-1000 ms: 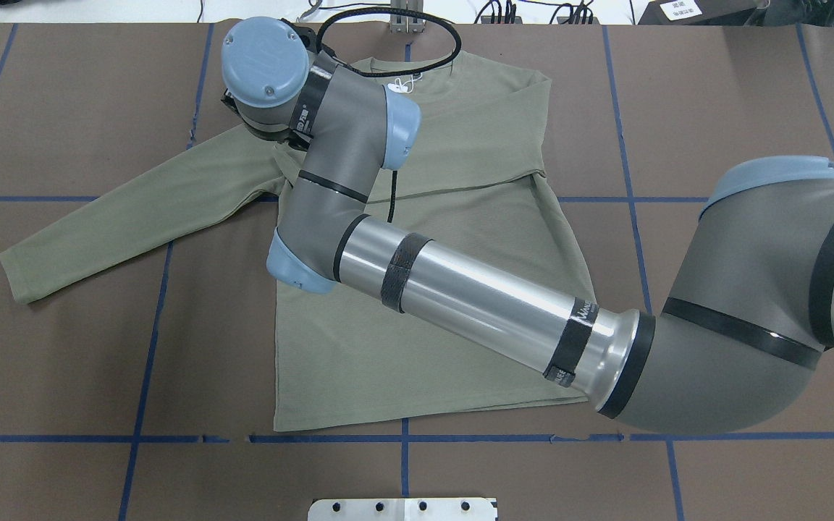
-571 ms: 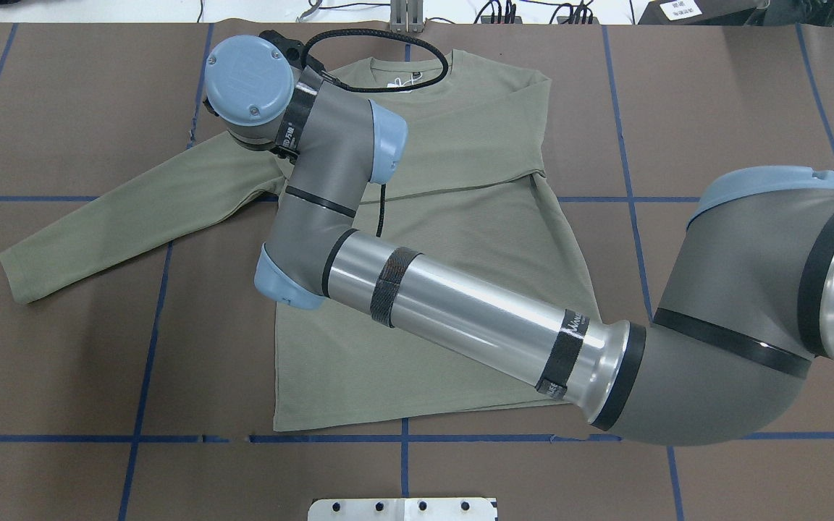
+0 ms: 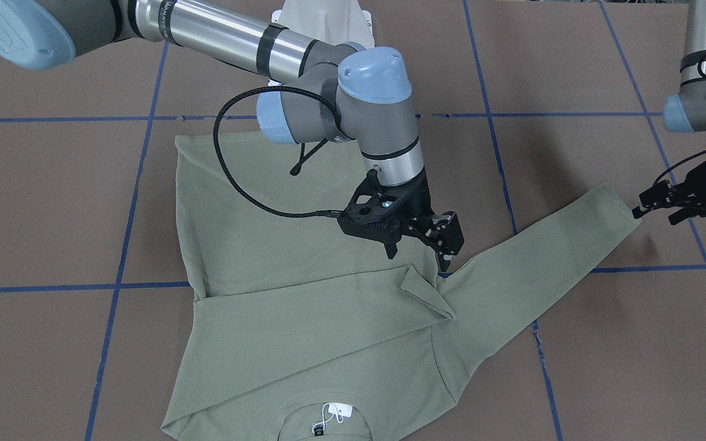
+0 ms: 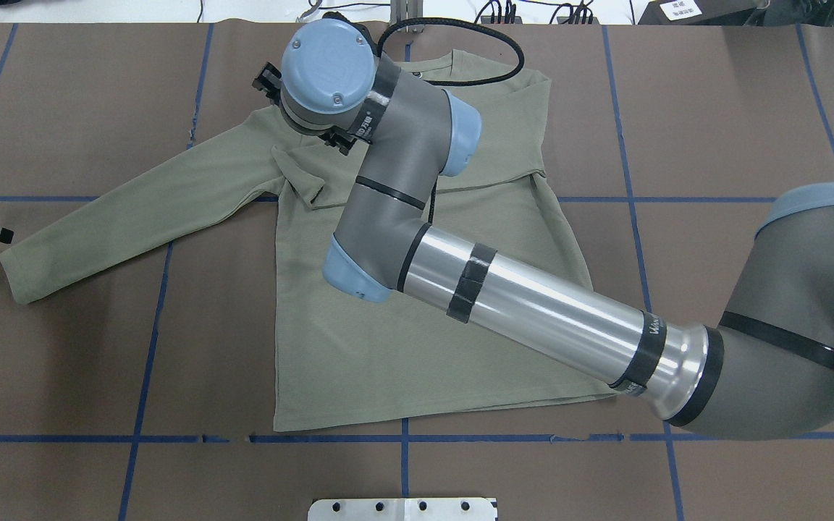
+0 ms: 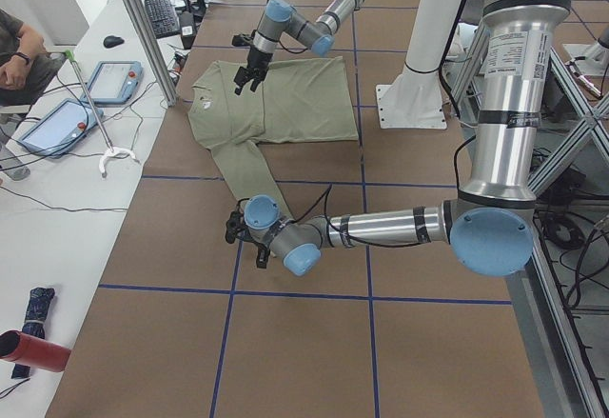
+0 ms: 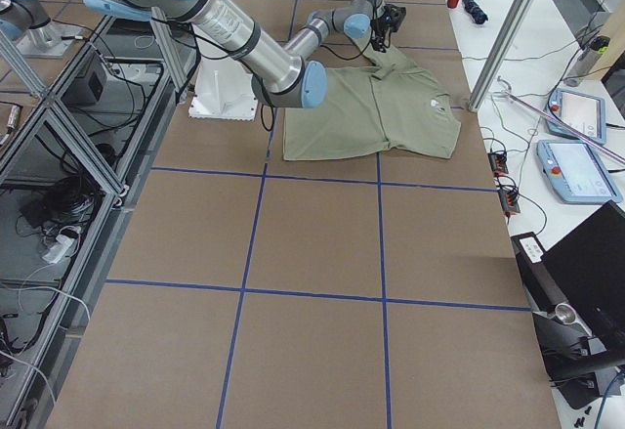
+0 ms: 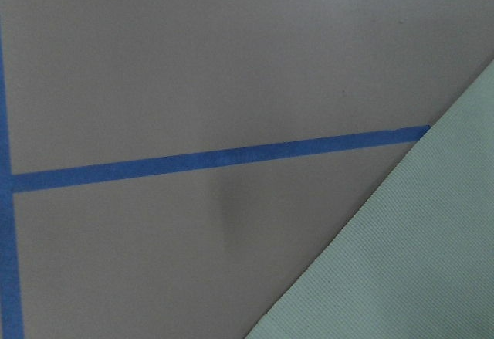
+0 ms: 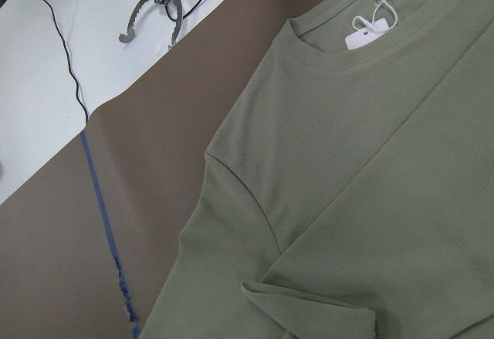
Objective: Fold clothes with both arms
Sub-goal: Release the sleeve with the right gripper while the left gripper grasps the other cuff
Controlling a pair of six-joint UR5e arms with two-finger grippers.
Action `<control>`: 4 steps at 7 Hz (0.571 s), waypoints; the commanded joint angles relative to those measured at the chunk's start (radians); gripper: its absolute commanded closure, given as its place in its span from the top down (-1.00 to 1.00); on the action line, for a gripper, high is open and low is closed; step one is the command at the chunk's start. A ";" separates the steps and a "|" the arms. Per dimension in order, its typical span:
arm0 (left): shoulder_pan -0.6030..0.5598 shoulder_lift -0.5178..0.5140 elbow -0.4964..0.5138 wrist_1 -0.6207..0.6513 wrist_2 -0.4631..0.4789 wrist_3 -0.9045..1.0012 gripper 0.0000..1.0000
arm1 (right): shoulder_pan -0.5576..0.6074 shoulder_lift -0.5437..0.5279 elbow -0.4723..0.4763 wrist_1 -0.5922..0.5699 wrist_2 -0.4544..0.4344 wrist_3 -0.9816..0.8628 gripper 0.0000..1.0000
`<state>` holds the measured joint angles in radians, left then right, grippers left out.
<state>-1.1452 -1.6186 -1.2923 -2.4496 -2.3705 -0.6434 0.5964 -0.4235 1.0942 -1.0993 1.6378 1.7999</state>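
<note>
Sleeve-folding step. We see the shirt (image 3: 279,306) flat beneath the right gripper (image 3: 418,257), whose jaws are spread and empty. The left gripper (image 3: 653,215), likewise unclenched, sits beside the straight sleeve's cuff (image 3: 613,211), which it must next pinch.

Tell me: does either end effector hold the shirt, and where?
Nothing is held: right end effector open above the shirt's underarm, left end effector open beside the cuff.

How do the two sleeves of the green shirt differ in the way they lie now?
The outstretched sleeve lies straight on the bare table, beside the body; the folded sleeve lies across the chest. The outstretched sleeve's end is flat; the folded sleeve's end is turned over. Both are the same green knit.
</note>
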 commanded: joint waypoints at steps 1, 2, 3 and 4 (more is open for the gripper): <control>0.030 0.003 0.005 -0.011 0.020 -0.021 0.70 | 0.005 -0.031 0.036 -0.002 0.000 0.004 0.98; 0.030 0.003 0.007 -0.011 0.020 -0.021 0.57 | 0.005 -0.035 0.038 -0.002 0.000 0.004 0.98; 0.032 0.003 0.008 -0.011 0.020 -0.019 0.52 | 0.005 -0.037 0.038 -0.001 0.000 0.004 0.98; 0.033 0.002 0.008 -0.011 0.020 -0.021 0.51 | 0.005 -0.038 0.038 -0.001 0.000 0.006 0.98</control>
<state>-1.1141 -1.6156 -1.2847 -2.4604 -2.3503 -0.6633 0.6012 -0.4592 1.1313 -1.1004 1.6383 1.8042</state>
